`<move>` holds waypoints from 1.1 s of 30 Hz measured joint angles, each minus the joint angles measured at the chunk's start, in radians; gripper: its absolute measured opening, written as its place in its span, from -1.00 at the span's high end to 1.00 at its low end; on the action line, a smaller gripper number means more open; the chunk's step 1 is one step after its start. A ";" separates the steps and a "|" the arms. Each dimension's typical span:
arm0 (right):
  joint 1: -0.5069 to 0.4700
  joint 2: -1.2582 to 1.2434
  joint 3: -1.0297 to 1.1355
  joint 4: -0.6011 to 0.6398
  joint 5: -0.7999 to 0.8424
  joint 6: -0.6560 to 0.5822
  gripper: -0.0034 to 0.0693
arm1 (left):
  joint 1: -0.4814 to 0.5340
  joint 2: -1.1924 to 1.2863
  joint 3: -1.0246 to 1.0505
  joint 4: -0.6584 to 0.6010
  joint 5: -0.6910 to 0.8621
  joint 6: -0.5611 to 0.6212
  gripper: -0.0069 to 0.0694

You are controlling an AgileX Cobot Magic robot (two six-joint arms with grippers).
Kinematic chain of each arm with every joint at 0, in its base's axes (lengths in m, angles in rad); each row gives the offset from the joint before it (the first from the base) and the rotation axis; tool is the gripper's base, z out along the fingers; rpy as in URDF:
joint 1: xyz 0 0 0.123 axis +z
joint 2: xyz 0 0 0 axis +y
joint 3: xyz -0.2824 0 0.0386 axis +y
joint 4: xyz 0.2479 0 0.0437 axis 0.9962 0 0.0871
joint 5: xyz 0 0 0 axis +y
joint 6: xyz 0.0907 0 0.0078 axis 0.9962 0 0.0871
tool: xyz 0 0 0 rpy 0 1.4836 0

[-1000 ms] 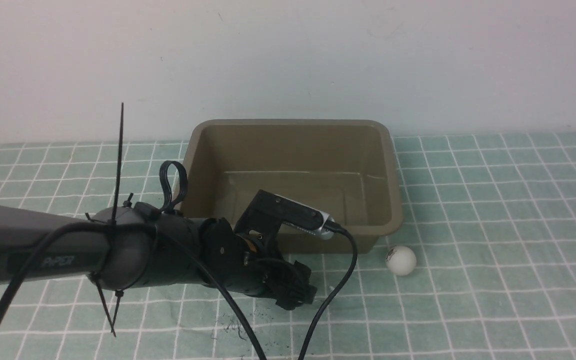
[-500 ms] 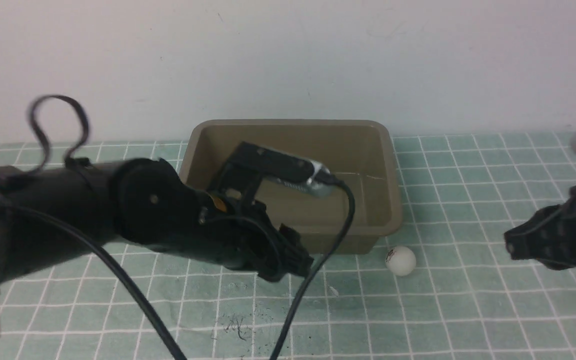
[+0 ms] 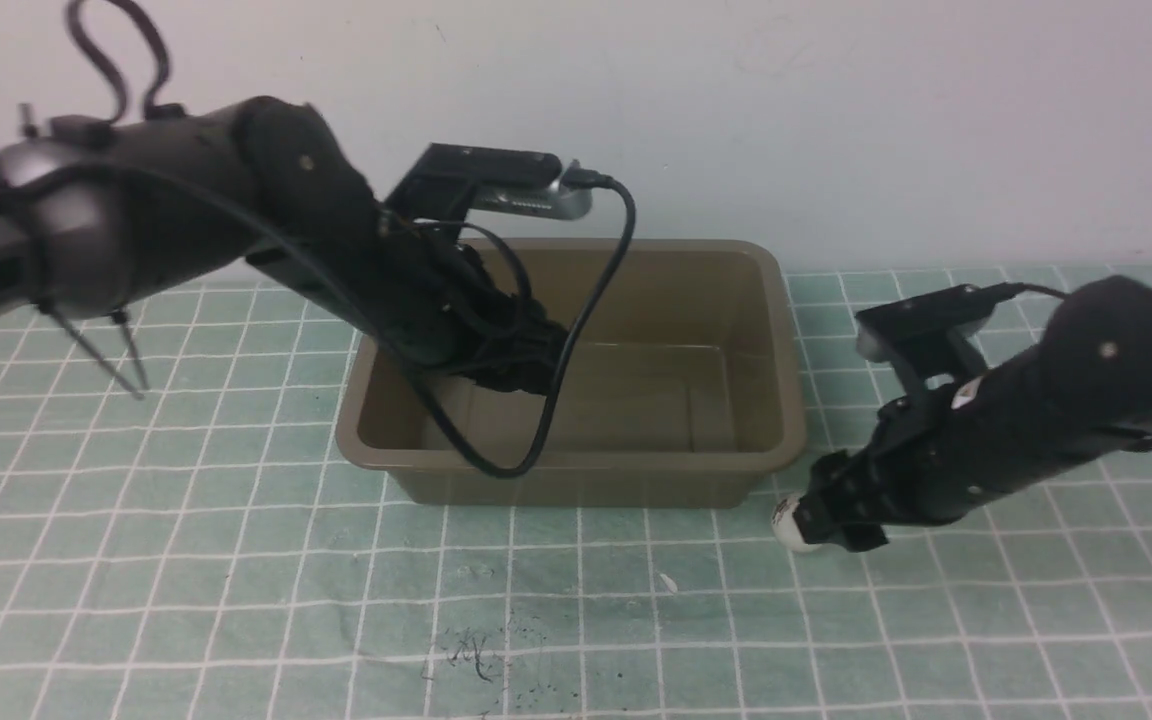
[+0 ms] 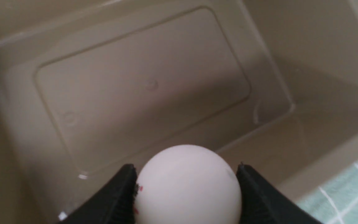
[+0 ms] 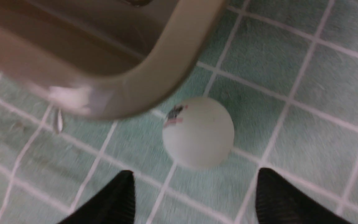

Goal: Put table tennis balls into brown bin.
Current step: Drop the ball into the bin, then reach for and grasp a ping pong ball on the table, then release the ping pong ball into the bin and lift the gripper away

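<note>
Gripping white ball (image 4: 187,186), left hand (image 4: 185,169) now above brown bin (image 3: 636,468), right hand (image 5: 194,172) arrived, open beside marked ball (image 5: 198,132).

The bin (image 3: 676,300) is smooth olive plastic with a dull sheen. The held ball (image 4: 186,183) over the bin is matt white; the loose ball (image 5: 199,132) beside the bin is matt too, with a smudge. The cloth (image 3: 236,560) under the bin looks soft and faintly fuzzy. The right fingers (image 5: 113,202) are matt black, ribbed.
</note>
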 joint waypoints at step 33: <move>0.076 0.051 -0.512 -0.023 0.214 0.076 -0.72 | 0.000 -0.945 0.648 0.247 0.039 -0.306 0.83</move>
